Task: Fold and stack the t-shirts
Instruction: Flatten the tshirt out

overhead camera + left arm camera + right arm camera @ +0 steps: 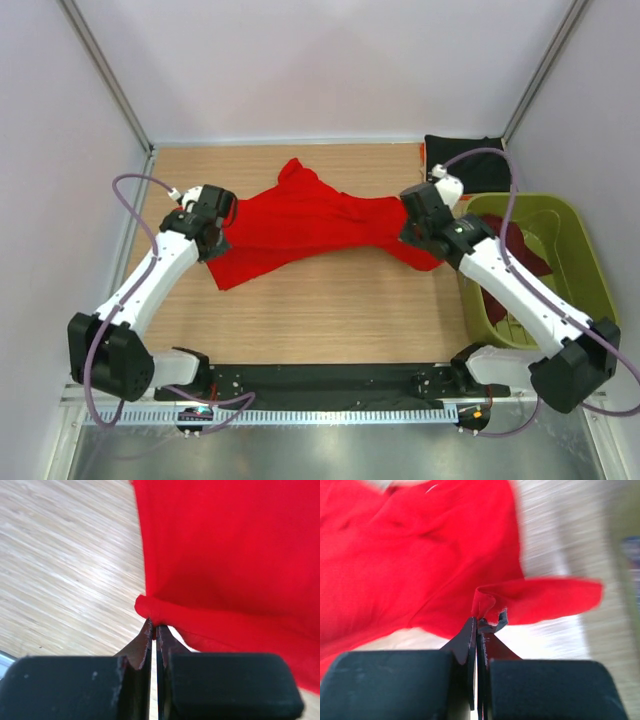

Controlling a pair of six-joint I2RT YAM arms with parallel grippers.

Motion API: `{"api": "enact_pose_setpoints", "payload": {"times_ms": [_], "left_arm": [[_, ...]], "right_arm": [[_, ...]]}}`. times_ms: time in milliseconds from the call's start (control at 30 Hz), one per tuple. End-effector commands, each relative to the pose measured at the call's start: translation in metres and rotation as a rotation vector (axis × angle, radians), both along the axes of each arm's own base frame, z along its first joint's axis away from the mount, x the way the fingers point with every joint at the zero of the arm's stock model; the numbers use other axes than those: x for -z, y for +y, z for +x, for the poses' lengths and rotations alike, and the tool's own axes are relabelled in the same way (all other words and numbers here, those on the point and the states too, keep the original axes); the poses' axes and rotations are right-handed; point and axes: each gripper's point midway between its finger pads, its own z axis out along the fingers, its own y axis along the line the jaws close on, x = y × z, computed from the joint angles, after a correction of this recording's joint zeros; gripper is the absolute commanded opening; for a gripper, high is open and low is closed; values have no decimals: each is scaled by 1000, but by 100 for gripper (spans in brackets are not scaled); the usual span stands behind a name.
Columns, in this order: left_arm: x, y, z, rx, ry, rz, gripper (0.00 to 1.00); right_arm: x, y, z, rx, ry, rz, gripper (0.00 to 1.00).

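Closed tight on a rolled edge, the left gripper (154,628) pinches the red t-shirt (300,222) at its left end; the right gripper (478,625) is clamped on a bunched fold at the other end. Between them the shirt stretches across the wooden table (330,310). Off to the right, a maroon t-shirt (522,248) lies in the olive basket (525,201).

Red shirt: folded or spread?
Not folded: the red shirt is stretched out, rumpled, between the left gripper and right gripper, each pinching an end.
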Motion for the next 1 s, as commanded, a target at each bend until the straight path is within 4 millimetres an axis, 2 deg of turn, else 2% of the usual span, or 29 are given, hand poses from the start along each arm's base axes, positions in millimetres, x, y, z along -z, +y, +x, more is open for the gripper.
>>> {"api": "enact_pose_setpoints", "payload": {"times_ms": [0,33,67,100,133,167,233,267,300,333,367,433,467,500,567,600,733,800,833,900,967], "left_arm": [[5,14,14,-24,17,-3,0],[9,21,19,-41,35,5,0],[11,24,21,-49,42,4,0],[15,31,22,-71,55,-6,0],[21,35,23,-78,75,-6,0],[24,38,25,-84,80,-12,0],[31,46,26,-103,100,-27,0],[37,48,26,-108,123,-27,0],[38,54,26,-122,128,-30,0],[40,56,27,-124,133,-31,0],[43,57,27,-129,140,-35,0],[46,57,29,-132,141,-49,0],[47,57,30,-132,141,-53,0],[48,55,32,-130,138,-59,0],[51,52,32,-123,144,-77,0],[53,51,32,-124,150,-80,0],[57,50,31,-119,153,-88,0],[59,47,30,-115,151,-102,0],[61,46,30,-113,153,-111,0],[62,40,29,-104,154,-142,0],[64,36,27,-95,155,-163,0]], "right_arm": [[-8,61,19,-149,-40,36,1],[-7,87,16,-218,-40,39,1],[3,111,29,-259,-29,28,1],[8,129,32,-313,-20,17,1],[20,153,28,-382,12,10,1],[37,169,34,-408,52,-22,1],[53,184,32,-472,102,-79,3],[61,193,27,-503,138,-96,9],[60,193,25,-504,146,-102,14],[61,184,21,-470,169,-112,29],[56,172,23,-420,151,-130,35],[33,150,23,-341,107,-107,45],[36,136,20,-288,120,-91,50],[25,117,26,-233,98,-61,51],[34,98,26,-177,118,-32,52],[38,81,33,-130,127,-23,52],[70,53,38,-24,229,-32,50],[72,53,43,15,245,-19,50],[66,59,50,17,247,-3,50],[77,65,50,47,307,3,48],[79,75,59,60,330,20,46]]}}
